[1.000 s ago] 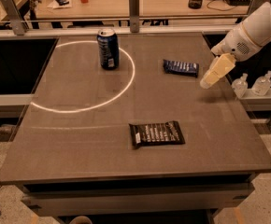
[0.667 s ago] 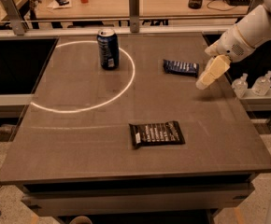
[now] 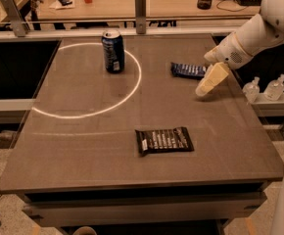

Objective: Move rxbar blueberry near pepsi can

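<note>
Tabletop (image 3: 83, 151), dark brown, carries a white circle (image 3: 140, 77) holding the pepsi can (image 3: 113, 52) upper left. Rxbar blueberry (image 3: 187, 70) lies upper right, just beside the gripper (image 3: 206, 86); its opening cannot be told. A wooden desk (image 3: 181, 1) runs behind.

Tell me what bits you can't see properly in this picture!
- rxbar blueberry: its right end runs behind the gripper, which hangs over the table's right side. Whether they touch can't be told.
- robot arm: cut off by the top and right edges.
- black bar: white writing too blurred to read.
- pepsi can: its far side faces away.
</note>
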You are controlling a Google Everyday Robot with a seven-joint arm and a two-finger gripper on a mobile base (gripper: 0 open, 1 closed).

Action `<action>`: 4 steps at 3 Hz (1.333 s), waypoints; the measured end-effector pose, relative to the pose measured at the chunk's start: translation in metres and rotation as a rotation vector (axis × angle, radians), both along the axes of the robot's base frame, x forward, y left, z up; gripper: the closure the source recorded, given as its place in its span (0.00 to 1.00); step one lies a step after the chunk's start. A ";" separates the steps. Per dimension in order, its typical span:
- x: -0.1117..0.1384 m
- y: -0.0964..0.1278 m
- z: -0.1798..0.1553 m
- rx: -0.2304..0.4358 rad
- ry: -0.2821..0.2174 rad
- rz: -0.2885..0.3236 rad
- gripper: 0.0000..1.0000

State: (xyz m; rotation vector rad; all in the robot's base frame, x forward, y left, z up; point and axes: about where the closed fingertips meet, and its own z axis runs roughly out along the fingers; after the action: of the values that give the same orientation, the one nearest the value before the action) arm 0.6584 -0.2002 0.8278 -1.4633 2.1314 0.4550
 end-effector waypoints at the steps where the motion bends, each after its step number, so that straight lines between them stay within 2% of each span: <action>1: 0.011 0.009 -0.003 0.006 -0.016 0.012 0.00; 2: 0.021 0.013 -0.004 0.005 -0.030 0.018 0.00; 3: 0.028 0.014 -0.006 0.009 -0.018 0.021 0.17; 4: 0.028 0.012 -0.012 0.010 0.013 0.019 0.40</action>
State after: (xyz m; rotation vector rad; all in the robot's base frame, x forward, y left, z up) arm 0.6868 -0.1877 0.8158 -1.4794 2.1238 0.4829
